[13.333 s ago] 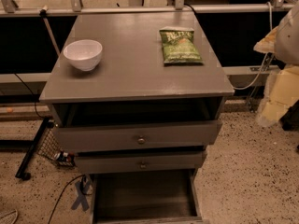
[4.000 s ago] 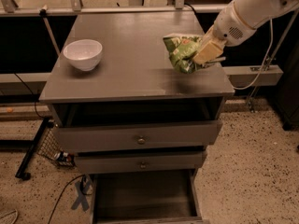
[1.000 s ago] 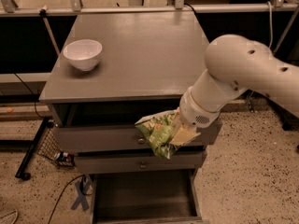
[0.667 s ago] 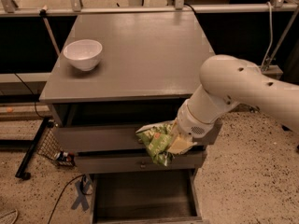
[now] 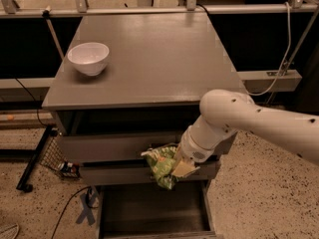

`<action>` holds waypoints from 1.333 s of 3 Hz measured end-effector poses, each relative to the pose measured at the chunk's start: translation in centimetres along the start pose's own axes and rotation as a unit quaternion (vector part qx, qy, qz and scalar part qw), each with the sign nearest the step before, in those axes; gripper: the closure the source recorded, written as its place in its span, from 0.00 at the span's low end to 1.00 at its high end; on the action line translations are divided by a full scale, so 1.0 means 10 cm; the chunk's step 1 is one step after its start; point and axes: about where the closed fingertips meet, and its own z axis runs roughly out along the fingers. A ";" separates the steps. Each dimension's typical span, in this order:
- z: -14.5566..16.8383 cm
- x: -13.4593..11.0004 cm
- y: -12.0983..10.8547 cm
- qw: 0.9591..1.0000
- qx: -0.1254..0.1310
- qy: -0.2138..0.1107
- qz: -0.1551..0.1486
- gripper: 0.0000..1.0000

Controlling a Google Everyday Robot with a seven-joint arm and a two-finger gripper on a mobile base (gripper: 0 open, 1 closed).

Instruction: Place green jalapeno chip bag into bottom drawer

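The green jalapeno chip bag hangs crumpled in my gripper, in front of the middle drawer's face. The gripper is shut on the bag's right side. It hangs at the end of the white arm that reaches in from the right. The bottom drawer is pulled open just below the bag, showing its plain dark grey interior tray. The bag is above the drawer's back part, not touching it.
A white bowl stands on the cabinet's grey top at the left. Two knobbed drawers sit above the open one, slightly out. Cables and a blue object lie on the speckled floor at the left.
The gripper took the bag off the cabinet top and carried it down past the front edge. Over the last second it lowered further and left, toward the open bottom drawer.
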 end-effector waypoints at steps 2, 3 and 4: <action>0.66 0.17 -0.04 0.999 -0.022 -0.003 0.024 1.00; 0.96 0.27 0.04 0.999 -0.032 -0.012 0.031 1.00; 1.19 0.32 0.10 0.998 -0.042 -0.016 0.033 1.00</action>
